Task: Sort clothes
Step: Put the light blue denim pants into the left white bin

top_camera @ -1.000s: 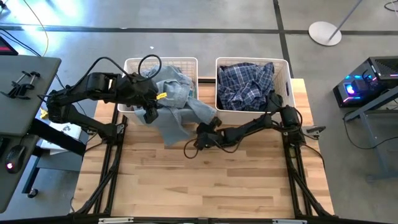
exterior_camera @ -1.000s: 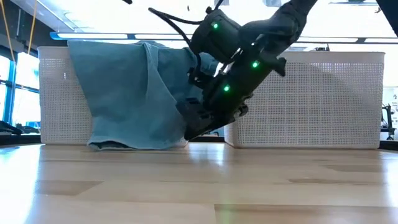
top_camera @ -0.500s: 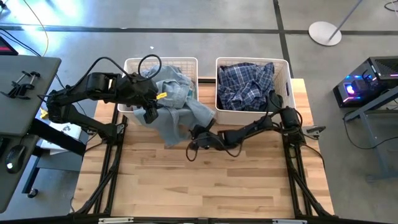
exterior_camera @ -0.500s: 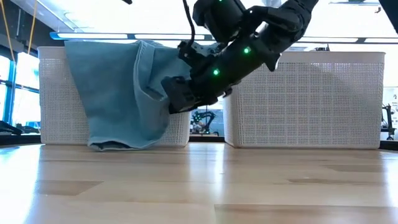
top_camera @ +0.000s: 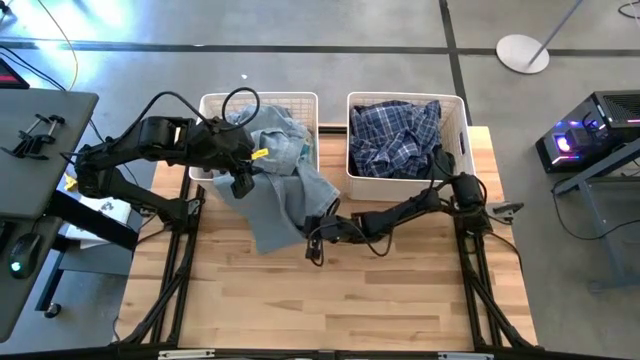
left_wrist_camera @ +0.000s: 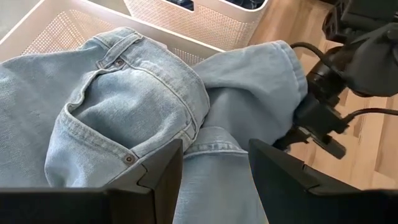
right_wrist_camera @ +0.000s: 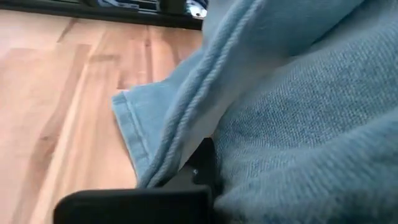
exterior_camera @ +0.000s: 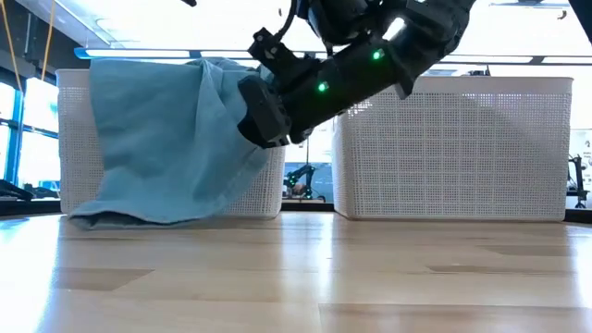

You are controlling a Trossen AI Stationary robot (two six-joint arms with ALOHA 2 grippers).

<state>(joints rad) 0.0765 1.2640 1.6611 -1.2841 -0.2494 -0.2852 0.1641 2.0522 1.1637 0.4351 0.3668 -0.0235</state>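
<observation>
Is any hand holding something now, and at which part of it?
The right hand grips the jeans at a leg. The left hand is over their waist at the left basket; its hold cannot be told.

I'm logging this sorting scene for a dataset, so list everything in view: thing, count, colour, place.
jeans: one, light blue denim, draped over the left basket's front wall, legs reaching the table.
plaid shirt: one, navy-white, inside the right basket.
baskets: two, white slatted; left basket, right basket, side by side along the table's far edge.
table: one, pale wood.
side desk: one, grey, left of the table, with a clamp on it.
left end effector: open, over the jeans at the left basket.
right end effector: shut on the jeans, at a trouser leg near the table's middle.
</observation>
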